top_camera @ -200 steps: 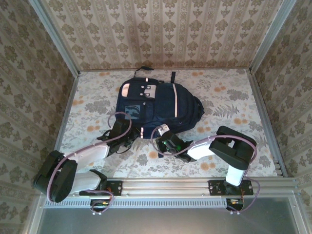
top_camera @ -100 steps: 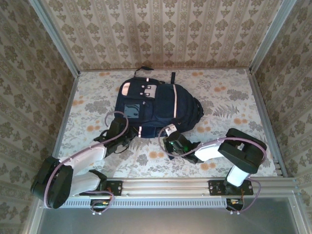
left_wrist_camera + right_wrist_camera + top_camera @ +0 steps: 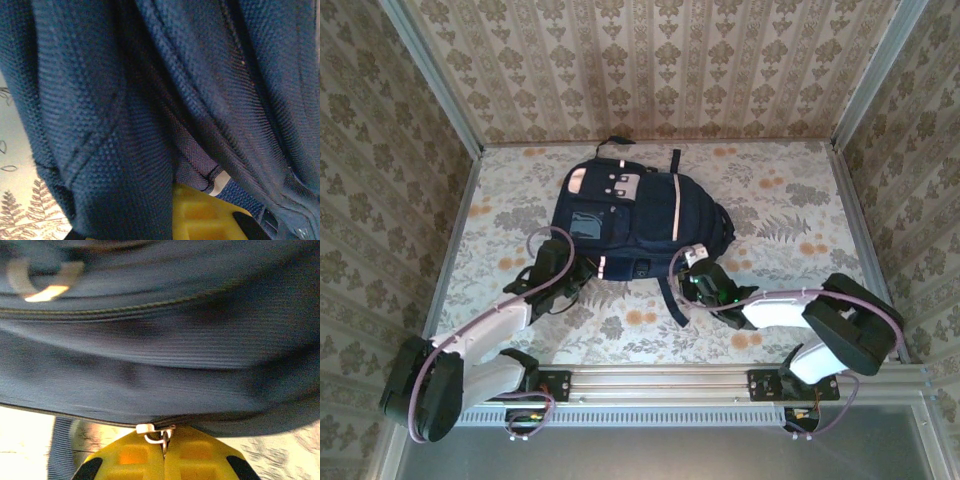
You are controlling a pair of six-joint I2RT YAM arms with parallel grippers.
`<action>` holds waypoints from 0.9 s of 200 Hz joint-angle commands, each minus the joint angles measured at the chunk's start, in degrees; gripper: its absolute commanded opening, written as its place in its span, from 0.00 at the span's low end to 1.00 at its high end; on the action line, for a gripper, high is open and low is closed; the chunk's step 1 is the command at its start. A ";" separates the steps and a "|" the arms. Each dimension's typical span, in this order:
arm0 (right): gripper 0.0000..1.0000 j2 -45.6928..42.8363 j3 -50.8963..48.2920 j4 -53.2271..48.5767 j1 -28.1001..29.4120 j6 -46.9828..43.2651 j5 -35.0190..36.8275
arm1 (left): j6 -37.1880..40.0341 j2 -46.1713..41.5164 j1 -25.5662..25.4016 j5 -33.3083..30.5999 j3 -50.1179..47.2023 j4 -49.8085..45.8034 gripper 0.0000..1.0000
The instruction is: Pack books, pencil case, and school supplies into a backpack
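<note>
Navy backpack (image 3: 640, 215); right pincer (image 3: 164, 441) clamps zipper pull (image 3: 154, 432); left pincer (image 3: 568, 266) grip unclear

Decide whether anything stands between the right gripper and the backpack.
Nothing visible does. In the right wrist view the right gripper has its yellow fingers closed together on the metal zipper pull at the seam of the backpack, with navy fabric directly ahead.
</note>
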 commanded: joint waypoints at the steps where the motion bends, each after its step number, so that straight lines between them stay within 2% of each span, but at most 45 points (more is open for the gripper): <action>1: 0.00 -4.32 -2.33 -5.64 -3.69 1.96 5.75 | 3.09 -1.53 2.48 -4.25 -0.37 -2.94 0.10; 26: 0.00 -6.98 -2.47 -8.55 -4.94 2.09 7.21 | 5.36 -0.06 2.80 -4.00 1.52 -3.76 0.10; 50: 0.00 -7.61 -0.22 -12.61 -4.75 1.56 2.43 | 8.94 4.28 3.10 -2.86 5.81 -4.94 0.13; 72: 0.00 -9.47 1.16 -15.55 -1.30 0.11 1.19 | 13.53 12.18 4.94 1.67 12.86 -4.55 0.19; 89: 0.00 -12.45 1.49 -16.74 3.37 -1.25 3.34 | 16.50 19.60 5.91 4.73 19.99 -6.89 0.30; 106: 0.00 -14.37 2.56 -18.02 7.57 -1.11 3.95 | 17.77 26.29 6.58 8.30 25.94 -6.11 0.58; 124: 0.00 -13.94 4.79 -19.64 10.96 0.12 2.56 | 16.47 30.93 8.46 13.32 30.60 -5.88 0.71; 151: 0.00 -10.42 7.62 -19.31 12.97 3.24 0.62 | 13.06 28.30 8.16 14.67 28.59 -5.34 0.77; 180: 0.00 -4.81 8.79 -14.49 14.25 6.67 -2.86 | 5.97 20.78 4.52 14.03 18.68 -0.13 0.76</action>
